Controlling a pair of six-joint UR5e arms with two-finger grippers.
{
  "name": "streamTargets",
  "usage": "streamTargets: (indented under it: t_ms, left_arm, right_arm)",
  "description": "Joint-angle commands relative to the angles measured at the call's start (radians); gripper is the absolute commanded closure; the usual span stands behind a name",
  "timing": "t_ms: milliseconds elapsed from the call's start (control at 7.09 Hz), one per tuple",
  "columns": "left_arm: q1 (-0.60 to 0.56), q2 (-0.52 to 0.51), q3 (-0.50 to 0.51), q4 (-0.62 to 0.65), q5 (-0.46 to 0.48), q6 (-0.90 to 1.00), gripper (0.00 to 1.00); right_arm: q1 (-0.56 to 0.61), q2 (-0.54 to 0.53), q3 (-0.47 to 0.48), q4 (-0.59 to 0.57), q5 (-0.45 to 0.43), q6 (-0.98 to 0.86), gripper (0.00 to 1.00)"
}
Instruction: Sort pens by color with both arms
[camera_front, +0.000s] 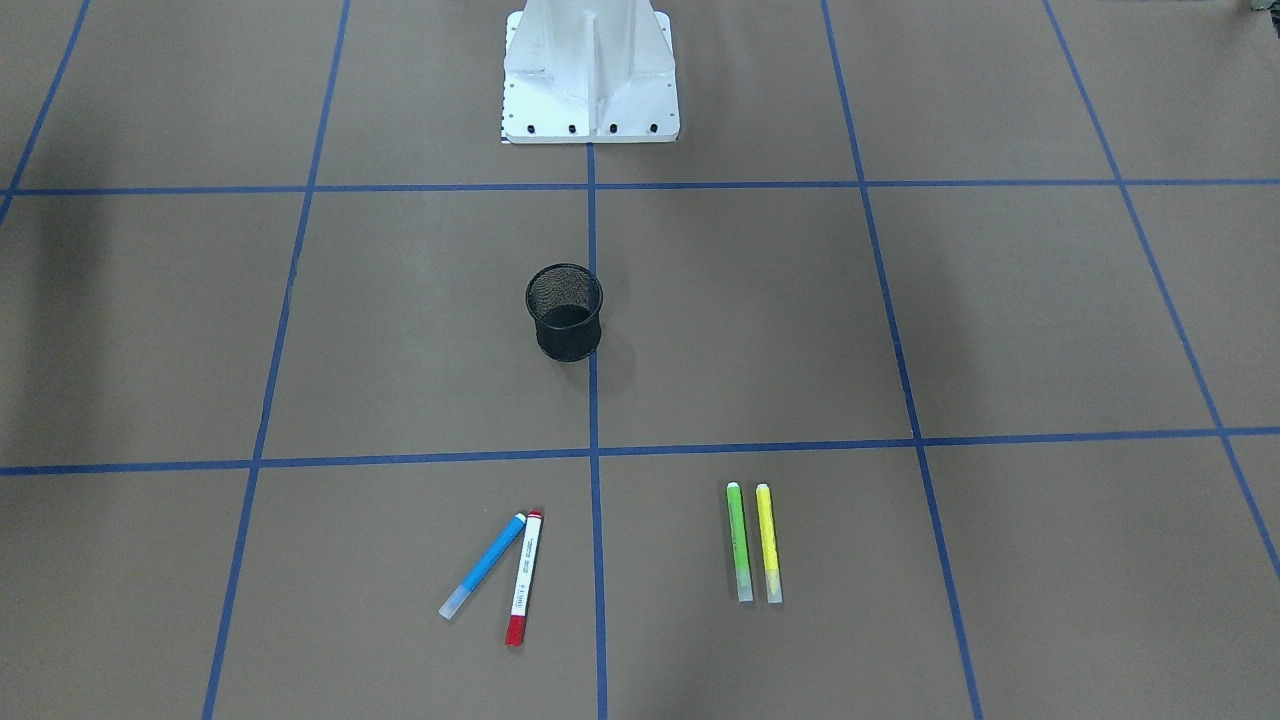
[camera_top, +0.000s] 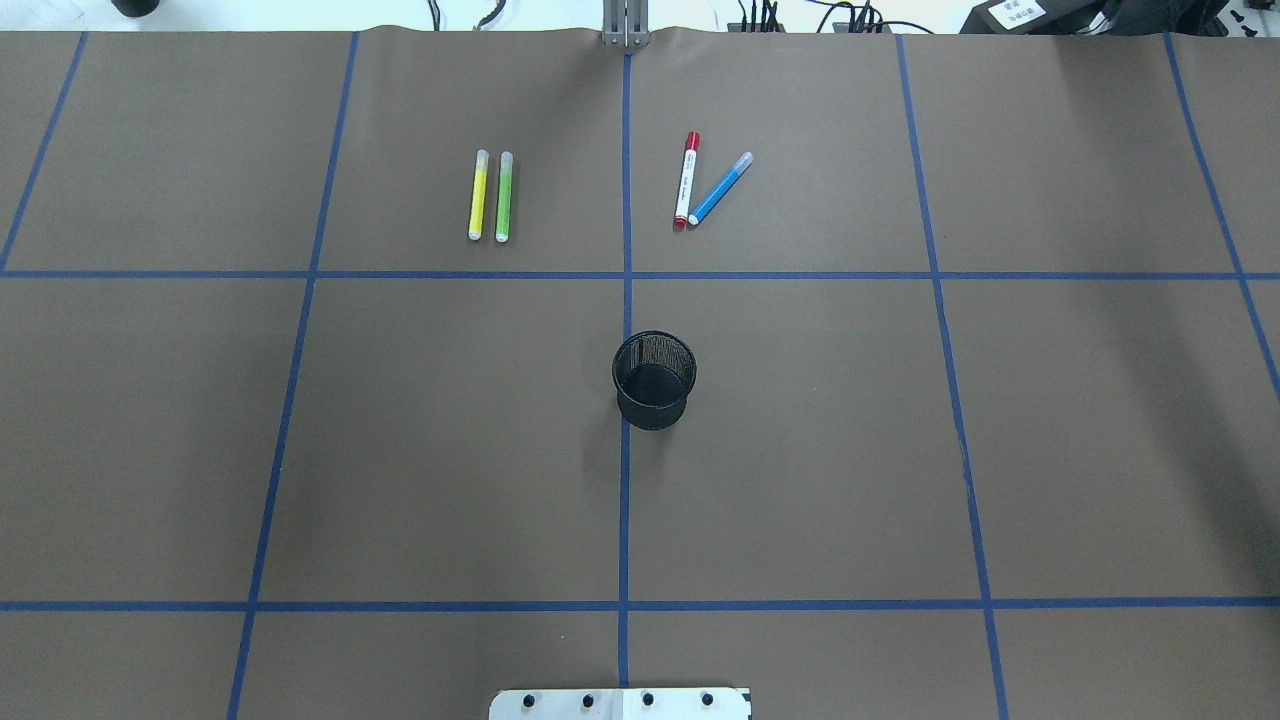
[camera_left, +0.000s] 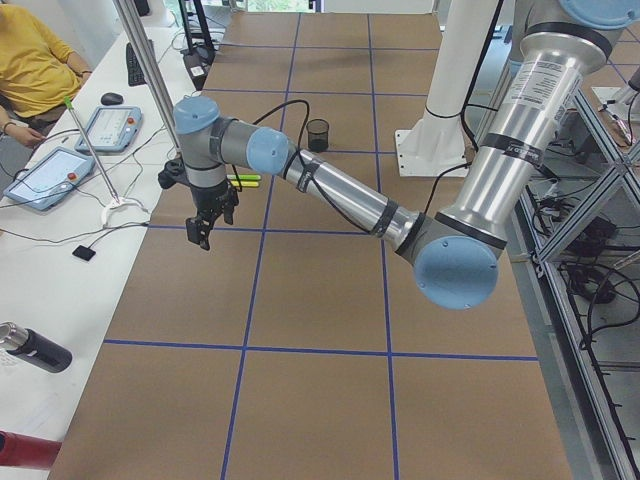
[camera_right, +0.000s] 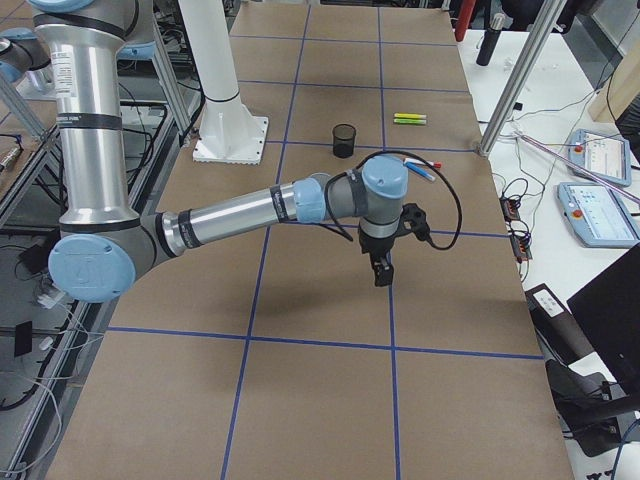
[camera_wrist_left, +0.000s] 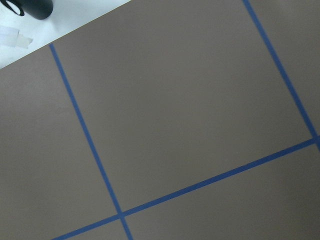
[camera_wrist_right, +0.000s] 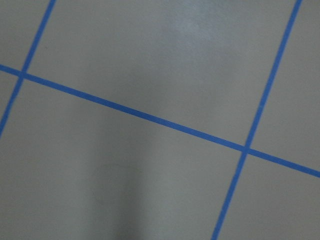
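Four pens lie flat on the brown table. The yellow pen (camera_top: 478, 195) and green pen (camera_top: 503, 196) lie side by side, parallel, on the far left. The white-barrelled pen with red ends (camera_top: 686, 180) and the blue pen (camera_top: 720, 188) lie on the far right, their near ends almost touching. In the front-facing view they are the blue pen (camera_front: 483, 565), red-ended pen (camera_front: 524, 577), green pen (camera_front: 738, 541) and yellow pen (camera_front: 768, 542). My left gripper (camera_left: 205, 235) and right gripper (camera_right: 381, 278) hang above bare table, far from the pens. The left one is open; I cannot tell whether the right one is open or shut.
A black mesh cup (camera_top: 653, 380) stands upright on the centre tape line, with no pens in it. The white base pedestal (camera_front: 590, 75) is at the robot's edge. Blue tape lines grid the table. An operator and tablets are beside the table (camera_left: 45, 170). Both wrist views show mostly brown paper and tape.
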Motion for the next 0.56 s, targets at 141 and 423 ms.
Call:
streamTargets:
  t_ms: [141, 423]
  left_arm:
    - [-0.041, 0.188, -0.017, -0.048, -0.029, 0.005, 0.01]
    - [-0.046, 0.198, -0.023, -0.083, -0.051, -0.045, 0.01]
  right_arm:
    - [0.061, -0.021, -0.090, 0.001, -0.003, -0.009, 0.00]
    - [0.061, -0.012, -0.077, 0.004, -0.001, 0.072, 0.00]
